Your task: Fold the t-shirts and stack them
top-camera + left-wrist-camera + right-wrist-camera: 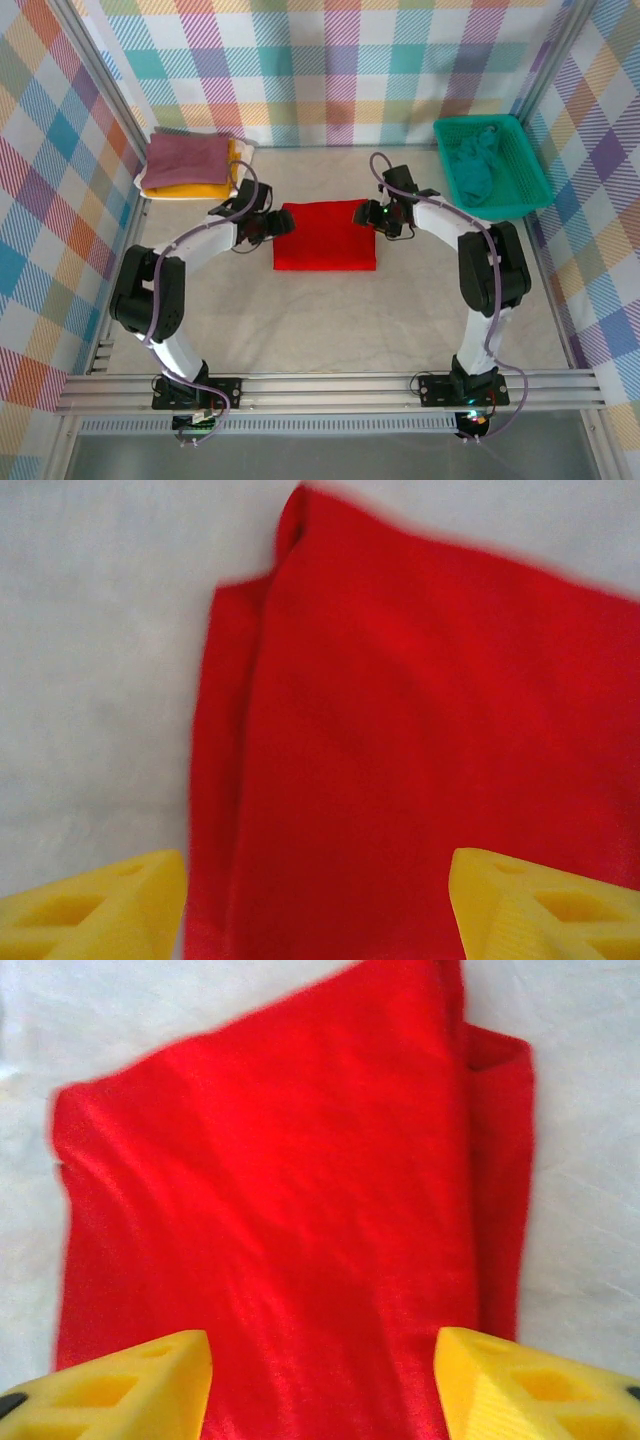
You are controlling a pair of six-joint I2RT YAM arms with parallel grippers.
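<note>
one red t-shirt point(325, 238) between left end effector point(272, 226), right end effector point(379, 215)

The left tool point(318, 905) and right tool point(323, 1385) face each other, both tilted downward with jaws standing apart.

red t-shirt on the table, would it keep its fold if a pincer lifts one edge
Probably floppy: the red t-shirt is soft cloth with loose layers at one side, so it would likely sag and unfold. Pushed across the smooth table, it may bunch.
</note>
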